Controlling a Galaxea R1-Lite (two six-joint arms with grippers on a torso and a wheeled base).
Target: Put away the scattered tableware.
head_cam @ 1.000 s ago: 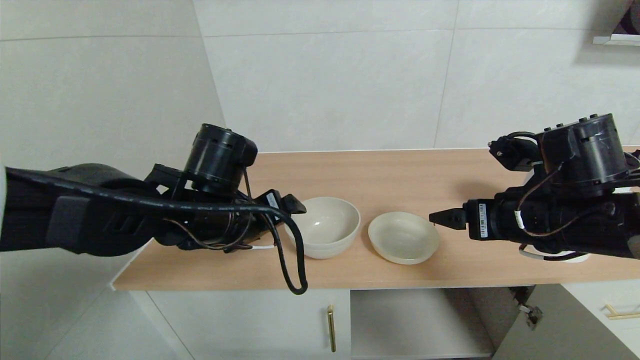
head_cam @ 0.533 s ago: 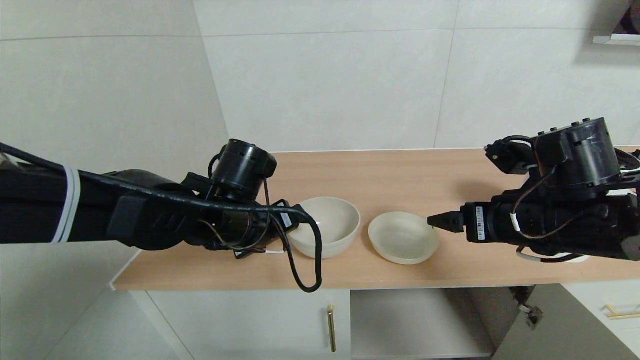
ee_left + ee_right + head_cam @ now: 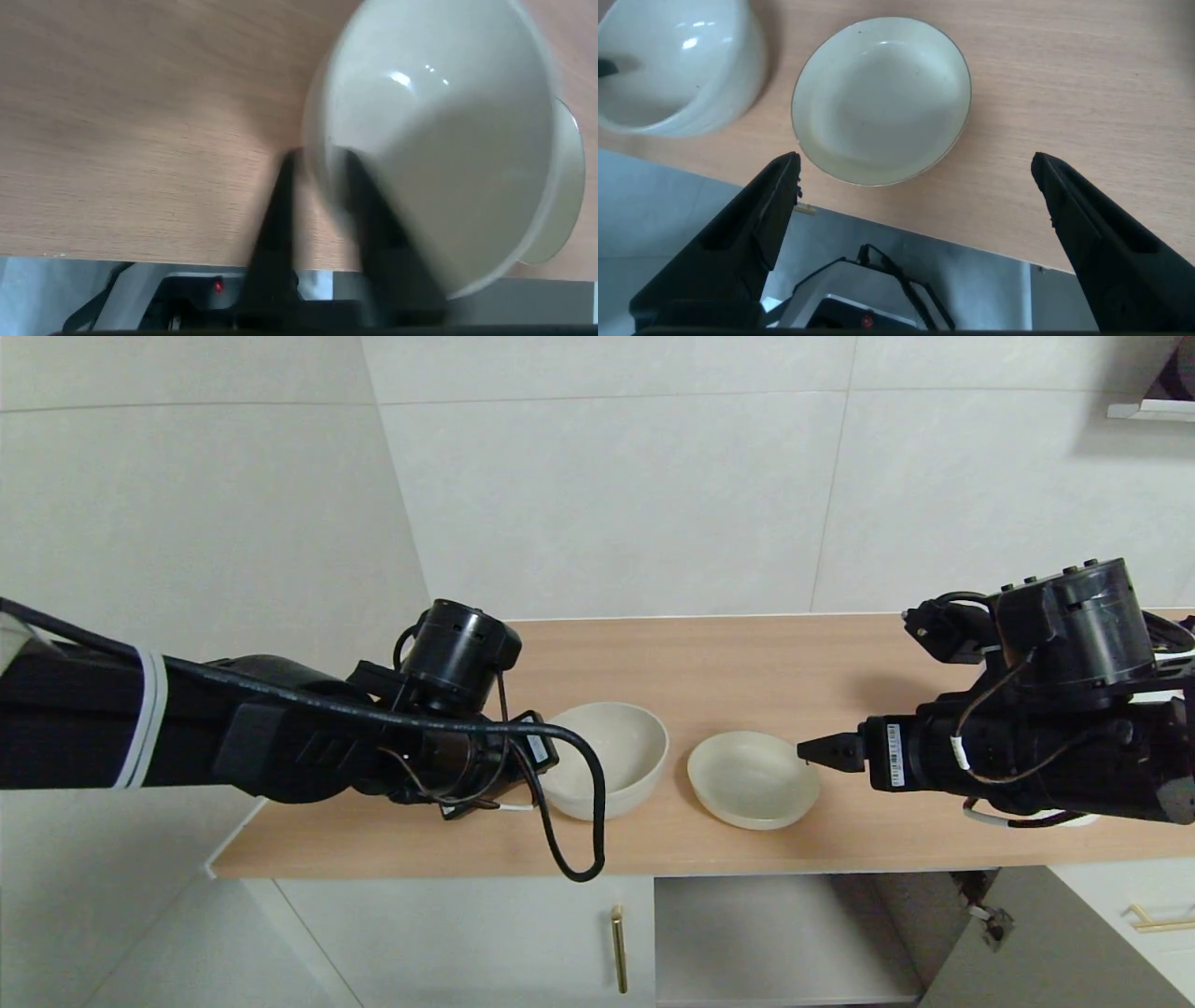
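Note:
A deep cream bowl (image 3: 611, 756) sits on the wooden counter (image 3: 747, 663), tipped slightly to the right. My left gripper (image 3: 549, 749) is at its left rim. In the left wrist view, one finger (image 3: 277, 219) is outside the bowl (image 3: 439, 140) and the other inside, and the left gripper (image 3: 318, 166) is closing on the rim. A shallow cream dish (image 3: 754, 778) lies just right of the bowl. My right gripper (image 3: 822, 749) hovers at the dish's right edge. It is open wide, with the dish (image 3: 882, 98) framed between the two fingers of the right gripper (image 3: 915, 166).
A tiled wall runs behind the counter. The counter's front edge (image 3: 579, 870) is near both dishes. Below it are a cabinet door with a gold handle (image 3: 617, 947) and an open compartment (image 3: 775, 933). A white object (image 3: 1036, 817) lies under my right arm.
My left arm has moved right, and its fingers are closing over the bowl's left rim. The bowl has tipped a little. My right gripper has stayed almost still by the dish.

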